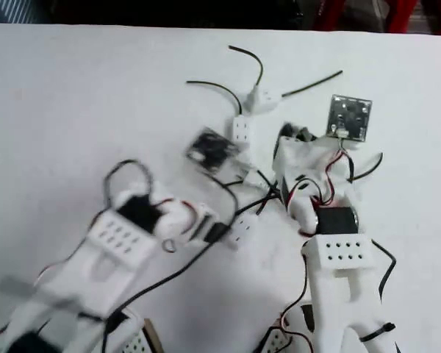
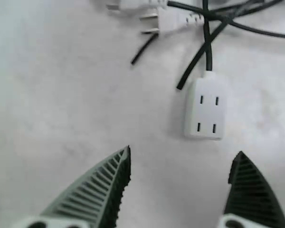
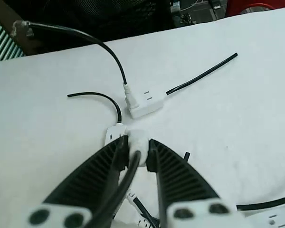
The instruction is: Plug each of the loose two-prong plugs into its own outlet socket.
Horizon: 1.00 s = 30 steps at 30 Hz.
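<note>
Right end effector pinches a white plug; left end effector, spread, hovers just short of a loose socket, which could skid if pushed unheld.

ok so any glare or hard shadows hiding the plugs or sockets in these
High view: even light, the table bright, the wrist cameras' circuit boards shine a little. Left wrist view: only a soft shadow beside the outlet socket, its slots plain. Right wrist view: no glare; the plug sits shaded in the right gripper.
</note>
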{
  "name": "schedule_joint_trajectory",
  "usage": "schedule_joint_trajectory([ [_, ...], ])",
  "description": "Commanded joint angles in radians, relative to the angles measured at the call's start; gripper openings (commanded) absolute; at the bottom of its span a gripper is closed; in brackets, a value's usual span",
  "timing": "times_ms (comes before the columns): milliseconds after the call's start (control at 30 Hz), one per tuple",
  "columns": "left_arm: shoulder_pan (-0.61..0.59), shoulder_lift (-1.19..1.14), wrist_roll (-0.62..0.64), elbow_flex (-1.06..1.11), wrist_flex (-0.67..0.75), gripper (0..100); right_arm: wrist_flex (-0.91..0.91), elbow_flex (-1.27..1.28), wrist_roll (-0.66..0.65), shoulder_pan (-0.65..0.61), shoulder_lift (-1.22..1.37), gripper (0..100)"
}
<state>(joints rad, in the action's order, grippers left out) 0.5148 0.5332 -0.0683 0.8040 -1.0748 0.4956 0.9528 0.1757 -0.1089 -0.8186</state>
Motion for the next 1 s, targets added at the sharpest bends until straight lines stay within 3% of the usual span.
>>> schedule_joint_trajectory([
  [0, 0.061, -0.194, 0.011, -0.143, -0.002, 33, -0.022, -0.054, 0.011, 0.016, -0.019, 1.7],
  [433, 0.111, -0.733, 0.049, -0.437, 0.026, 31, -0.021, -0.054, 0.011, 0.016, -0.019, 1.7],
  [633, 0.102, -0.791, -0.041, -0.512, -0.002, 11, -0.019, -0.052, 0.011, 0.016, -0.019, 1.7],
  [733, 0.036, -0.791, -0.106, -0.514, -0.005, 9, -0.016, -0.052, 0.011, 0.015, -0.019, 1.7],
  [967, -0.239, -0.791, -0.224, -0.517, 0.020, 11, -0.015, -0.051, 0.011, 0.008, -0.018, 1.7],
])
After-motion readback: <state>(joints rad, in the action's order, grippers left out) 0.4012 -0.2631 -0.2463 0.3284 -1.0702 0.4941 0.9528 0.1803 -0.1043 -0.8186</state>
